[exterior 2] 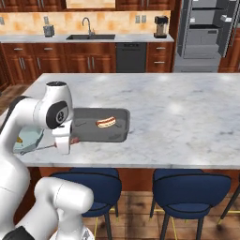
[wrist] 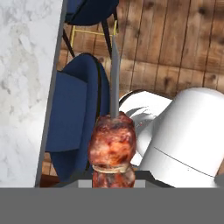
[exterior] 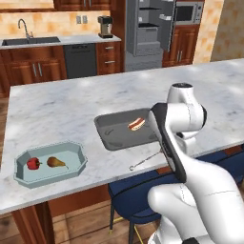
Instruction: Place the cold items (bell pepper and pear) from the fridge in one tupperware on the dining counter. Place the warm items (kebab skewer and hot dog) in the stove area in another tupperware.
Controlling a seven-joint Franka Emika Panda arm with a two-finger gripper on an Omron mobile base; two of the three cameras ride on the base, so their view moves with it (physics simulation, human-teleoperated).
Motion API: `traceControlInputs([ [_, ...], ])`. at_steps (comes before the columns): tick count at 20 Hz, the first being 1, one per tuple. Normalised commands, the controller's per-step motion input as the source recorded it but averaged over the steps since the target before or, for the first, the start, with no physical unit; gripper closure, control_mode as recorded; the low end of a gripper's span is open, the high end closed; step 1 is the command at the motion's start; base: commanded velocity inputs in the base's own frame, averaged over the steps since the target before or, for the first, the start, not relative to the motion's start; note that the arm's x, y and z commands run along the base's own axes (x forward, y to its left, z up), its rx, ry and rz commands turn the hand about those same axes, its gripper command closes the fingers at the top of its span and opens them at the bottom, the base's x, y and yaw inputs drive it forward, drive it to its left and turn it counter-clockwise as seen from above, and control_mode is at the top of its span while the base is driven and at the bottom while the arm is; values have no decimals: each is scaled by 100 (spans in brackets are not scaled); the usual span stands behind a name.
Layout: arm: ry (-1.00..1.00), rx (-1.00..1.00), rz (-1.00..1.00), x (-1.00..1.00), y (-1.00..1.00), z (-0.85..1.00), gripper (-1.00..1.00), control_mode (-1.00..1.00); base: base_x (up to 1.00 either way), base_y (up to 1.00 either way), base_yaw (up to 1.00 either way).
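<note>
Browned meat of the kebab skewer [wrist: 112, 151] sits at the bottom centre of the hand view, its thin metal spike running up the frame, and the gripper [wrist: 112, 183] is pinched tight on it. I judge it light and stiff along the rod but greasy and soft at the meat, so a grip there could slip or let it swivel. Near the centre of the left base view, the dark tupperware [exterior: 113, 134] already holds the hot dog [exterior: 137, 124]. No writing or brand is legible anywhere.
</note>
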Motion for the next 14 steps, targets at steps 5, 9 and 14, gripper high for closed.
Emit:
traceControlInputs([
  [5,11,2,-18,100,2,76,100,-100,0,0,0],
  [9,22,4,-21,100,-10,32,100,-100,0,0,0],
  [14,1,0,-6,100,-32,-19,100,-100,0,0,0],
])
